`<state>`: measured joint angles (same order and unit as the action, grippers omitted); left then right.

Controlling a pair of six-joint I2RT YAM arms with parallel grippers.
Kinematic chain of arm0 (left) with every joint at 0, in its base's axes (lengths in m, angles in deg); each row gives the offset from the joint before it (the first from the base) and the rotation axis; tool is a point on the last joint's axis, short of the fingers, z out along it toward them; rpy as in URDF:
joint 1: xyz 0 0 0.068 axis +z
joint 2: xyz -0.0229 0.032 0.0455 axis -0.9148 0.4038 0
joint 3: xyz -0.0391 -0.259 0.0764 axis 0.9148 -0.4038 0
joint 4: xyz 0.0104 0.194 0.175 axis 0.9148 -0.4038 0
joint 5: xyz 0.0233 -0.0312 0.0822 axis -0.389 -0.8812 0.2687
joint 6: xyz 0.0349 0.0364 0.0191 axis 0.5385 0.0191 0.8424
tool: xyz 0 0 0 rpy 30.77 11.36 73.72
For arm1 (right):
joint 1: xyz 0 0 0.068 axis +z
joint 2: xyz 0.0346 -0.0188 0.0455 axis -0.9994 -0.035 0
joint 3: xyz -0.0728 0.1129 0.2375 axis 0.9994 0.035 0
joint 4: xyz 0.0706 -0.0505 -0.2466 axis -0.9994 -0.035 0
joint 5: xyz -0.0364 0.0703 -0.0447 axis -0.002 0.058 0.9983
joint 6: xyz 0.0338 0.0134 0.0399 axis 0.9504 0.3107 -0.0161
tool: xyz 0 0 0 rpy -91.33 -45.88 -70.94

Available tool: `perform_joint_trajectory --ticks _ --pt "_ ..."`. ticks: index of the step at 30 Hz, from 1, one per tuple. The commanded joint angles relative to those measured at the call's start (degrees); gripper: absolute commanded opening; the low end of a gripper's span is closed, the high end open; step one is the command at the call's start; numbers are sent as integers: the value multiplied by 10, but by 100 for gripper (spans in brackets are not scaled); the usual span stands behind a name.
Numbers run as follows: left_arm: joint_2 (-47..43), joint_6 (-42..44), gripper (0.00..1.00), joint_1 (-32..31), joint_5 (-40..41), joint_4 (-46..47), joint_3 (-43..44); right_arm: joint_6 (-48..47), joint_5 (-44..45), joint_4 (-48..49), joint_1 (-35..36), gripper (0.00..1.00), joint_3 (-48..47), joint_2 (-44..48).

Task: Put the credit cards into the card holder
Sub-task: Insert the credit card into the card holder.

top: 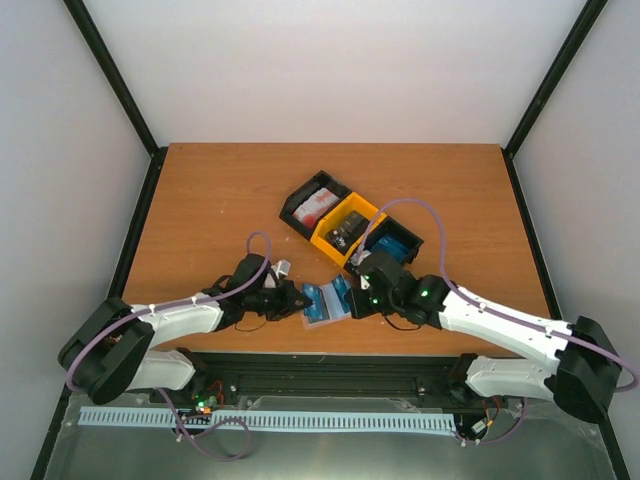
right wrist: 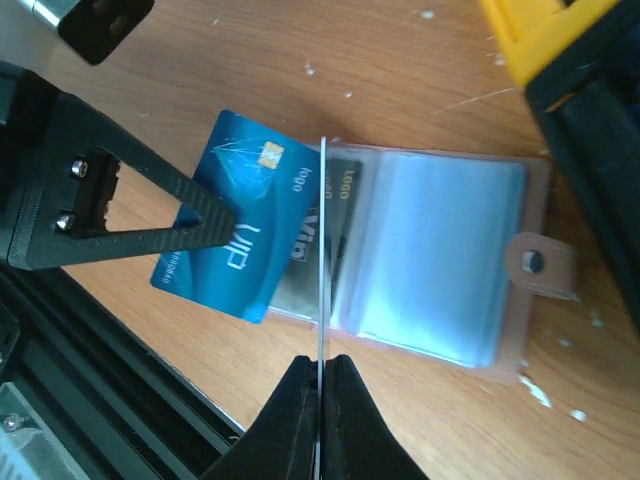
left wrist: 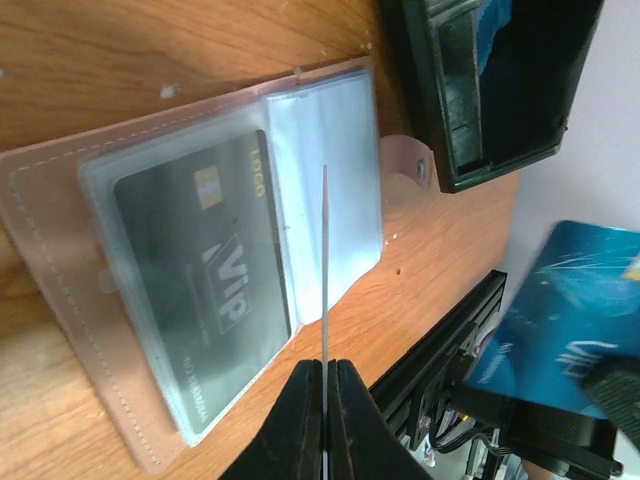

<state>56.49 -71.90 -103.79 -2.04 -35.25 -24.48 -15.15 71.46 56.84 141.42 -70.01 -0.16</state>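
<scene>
Bins (top: 322, 240) beside open card holder (left wrist: 60, 260), grey card (left wrist: 200, 290) pocketed, blue card (right wrist: 235, 230) overhanging

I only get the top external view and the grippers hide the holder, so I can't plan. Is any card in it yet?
Observer: Yes, the left wrist view shows a dark grey VIP card tucked in the open card holder.
Operator: What's being carried?
Observer: The right wrist view shows the left gripper pinching a blue card over the holder's end.
Operator: And the other?
Observer: The right gripper pinches a second blue card, seen from the left wrist.
</scene>
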Motion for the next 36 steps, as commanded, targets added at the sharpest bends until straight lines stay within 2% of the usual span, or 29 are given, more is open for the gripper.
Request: perform_joint_trajectory --ticks 1,5,8,12,17,24,29,36 --pt "5 -25 1 -19 19 59 5 12 -37 67 3 4 8 -48" --pt "5 -36 1 -30 54 82 -8 14 40 51 2 4 -7 -100" --pt "26 -58 1 -31 62 137 -29 39 114 5 2 4 -23 -130" --pt "51 -63 1 -31 59 186 -38 64 154 -16 1 3 -14 -128" --pt "69 -44 1 -31 56 187 -28 54 169 -3 0 4 7 -120" --pt "81 -33 1 -31 69 197 -34 45 184 -8 1 3 10 -163" --pt "67 -29 1 -32 74 204 -43 46 153 -5 15 3 2 -177" --pt "62 -32 1 -31 88 191 -58 103 106 26 37 3 30 -168"
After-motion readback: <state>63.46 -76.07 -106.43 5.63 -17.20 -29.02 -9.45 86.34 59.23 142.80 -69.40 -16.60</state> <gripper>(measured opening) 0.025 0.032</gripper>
